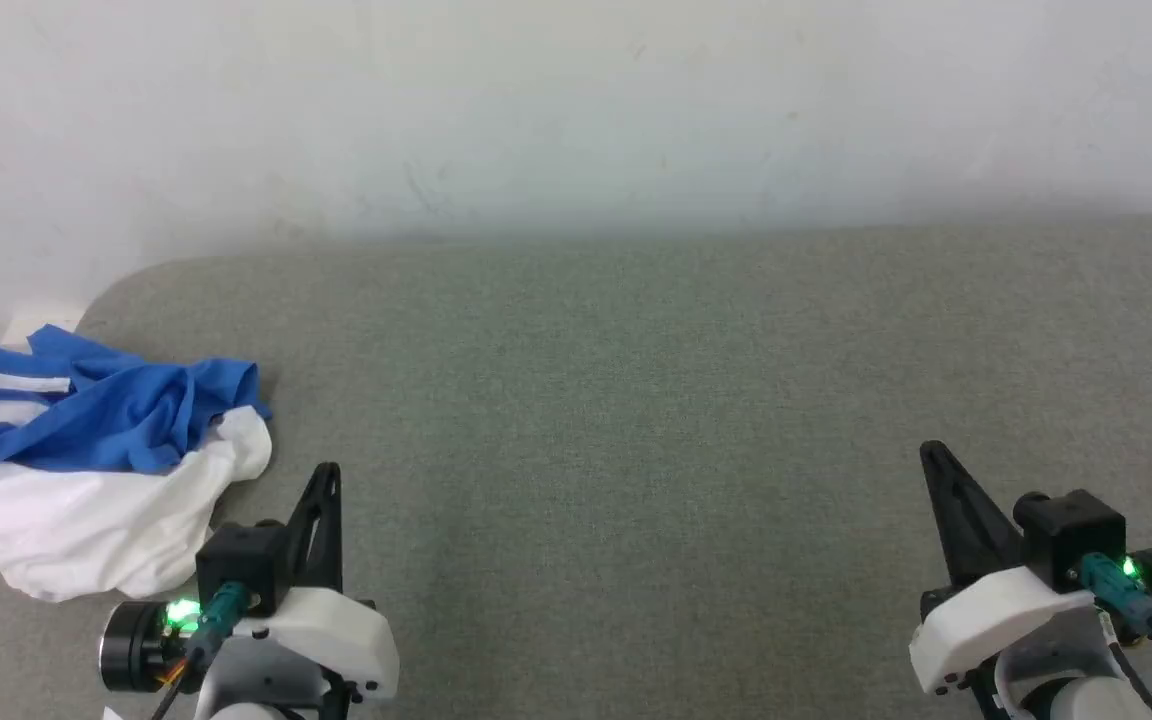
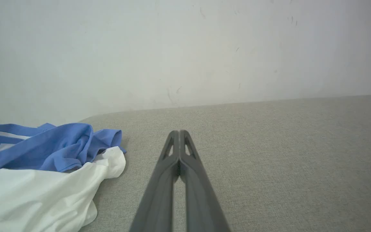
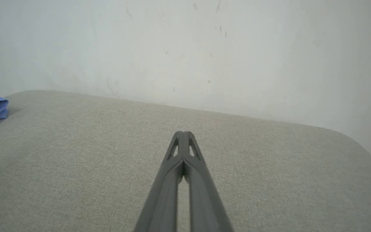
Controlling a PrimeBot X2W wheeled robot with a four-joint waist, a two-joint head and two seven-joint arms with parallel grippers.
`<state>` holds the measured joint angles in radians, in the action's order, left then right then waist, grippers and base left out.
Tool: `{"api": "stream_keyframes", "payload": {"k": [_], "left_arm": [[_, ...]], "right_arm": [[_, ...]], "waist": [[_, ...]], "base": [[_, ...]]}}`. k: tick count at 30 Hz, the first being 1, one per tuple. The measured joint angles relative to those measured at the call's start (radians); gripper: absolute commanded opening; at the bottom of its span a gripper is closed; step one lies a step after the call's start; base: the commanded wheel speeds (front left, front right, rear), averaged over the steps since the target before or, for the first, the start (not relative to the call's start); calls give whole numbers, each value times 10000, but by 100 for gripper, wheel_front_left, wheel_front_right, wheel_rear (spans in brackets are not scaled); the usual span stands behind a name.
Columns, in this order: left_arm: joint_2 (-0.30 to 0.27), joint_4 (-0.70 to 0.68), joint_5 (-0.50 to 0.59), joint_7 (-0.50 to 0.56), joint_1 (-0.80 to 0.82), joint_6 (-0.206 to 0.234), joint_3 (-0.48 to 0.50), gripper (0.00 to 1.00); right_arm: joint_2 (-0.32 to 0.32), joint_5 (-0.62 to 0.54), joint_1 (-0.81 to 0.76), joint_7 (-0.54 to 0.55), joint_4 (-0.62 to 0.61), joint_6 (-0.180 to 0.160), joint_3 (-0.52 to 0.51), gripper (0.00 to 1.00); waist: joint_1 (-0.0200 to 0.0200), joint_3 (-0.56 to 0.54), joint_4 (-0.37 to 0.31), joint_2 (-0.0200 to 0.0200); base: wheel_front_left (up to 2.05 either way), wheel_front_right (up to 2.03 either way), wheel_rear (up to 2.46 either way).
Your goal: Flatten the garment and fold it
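The crumpled thin white and royal-blue fabric shirt (image 1: pixel 96 480) lies heaped at the left edge of the grey woven cushion (image 1: pixel 636 400), just beside our left gripper (image 1: pixel 328 470), at its nine o'clock. The heap shows no clear long axis. Both grippers are pinched closed and empty. Our right gripper (image 1: pixel 929 452) sits well apart, so we judge the left arm reaches first.

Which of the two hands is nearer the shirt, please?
The left hand: the crumpled shirt lies just beside it, while the right hand sits far across the grey surface.
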<state>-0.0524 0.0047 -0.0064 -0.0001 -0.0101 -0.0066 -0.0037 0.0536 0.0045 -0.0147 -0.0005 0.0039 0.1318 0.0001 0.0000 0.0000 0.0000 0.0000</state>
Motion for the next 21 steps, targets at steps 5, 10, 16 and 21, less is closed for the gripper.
{"api": "stream_keyframes", "payload": {"k": [5, 10, 16, 21], "left_arm": [[0, 0, 0, 0, 0, 0, 0, 0], [0, 0, 0, 0, 0, 0, 0, 0], [0, 0, 0, 0, 0, 0, 0, 0], [0, 0, 0, 0, 0, 0, 0, 0]], "right_arm": [[0, 0, 0, 0, 0, 0, 0, 0], [0, 0, 0, 0, 0, 0, 0, 0], [0, 0, 0, 0, -2, 0, 0, 0], [0, 0, 0, 0, -2, 0, 0, 0]], "waist": [[0, 0, 0, 0], [0, 0, 0, 0], [0, 0, 0, 0], [0, 0, 0, 0]], "base": [[0, 0, 0], [0, 0, 0], [0, 0, 0], [0, 0, 0]]}}
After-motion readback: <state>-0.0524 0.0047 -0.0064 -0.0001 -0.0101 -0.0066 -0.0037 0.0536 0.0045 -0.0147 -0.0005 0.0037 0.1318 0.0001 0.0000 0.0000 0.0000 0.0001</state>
